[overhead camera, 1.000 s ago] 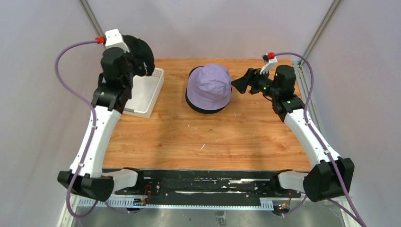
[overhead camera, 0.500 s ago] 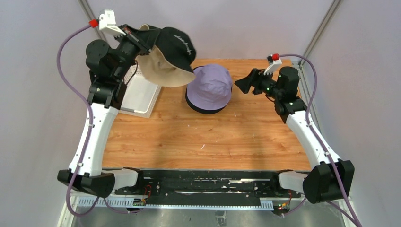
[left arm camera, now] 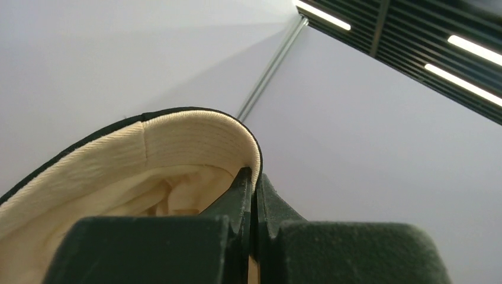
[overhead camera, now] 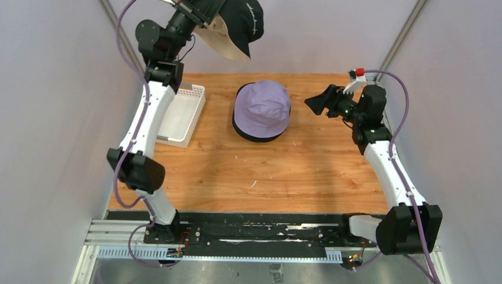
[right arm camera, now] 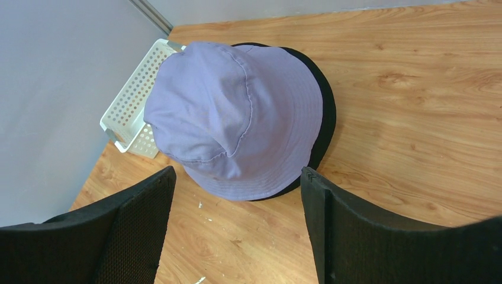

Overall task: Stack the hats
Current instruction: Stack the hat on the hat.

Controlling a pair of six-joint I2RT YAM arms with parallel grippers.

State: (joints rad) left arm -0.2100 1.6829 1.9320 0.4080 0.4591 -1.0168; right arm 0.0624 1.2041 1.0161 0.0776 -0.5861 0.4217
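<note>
Up goes the left arm: a second ago it was down by the white lattice basket [overhead camera: 180, 115], and now it has swung high over the table's [overhead camera: 266, 171] far edge, and the black bucket hat [overhead camera: 241, 22] has gone up with it. The right arm has drawn back a touch to the right.

We see the left gripper [left arm camera: 253, 177] pinched tight on the hat's brim, its beige lining [left arm camera: 118, 171] hanging open on the inner side. The right gripper [overhead camera: 312, 102] hovers with its jaws spread wide, holding nothing, near the right side of the stack and clear of it. That stack sits mid-table: the lavender bucket hat [overhead camera: 262, 106] on top, with a dark brim [overhead camera: 257, 137] peeking out beneath.

To do this well, we'd want the hat brought over the lavender crown with its opening facing down, centred before it is lowered, and let go only once the brim has settled all round. A one-point pinch lets the fabric droop, so a skewed landing is our worry. The right gripper is well placed to steady the pile.

For writing, we spot a small pale mark on the black crown in the top view, too small to read. We see nothing legible elsewhere.
</note>
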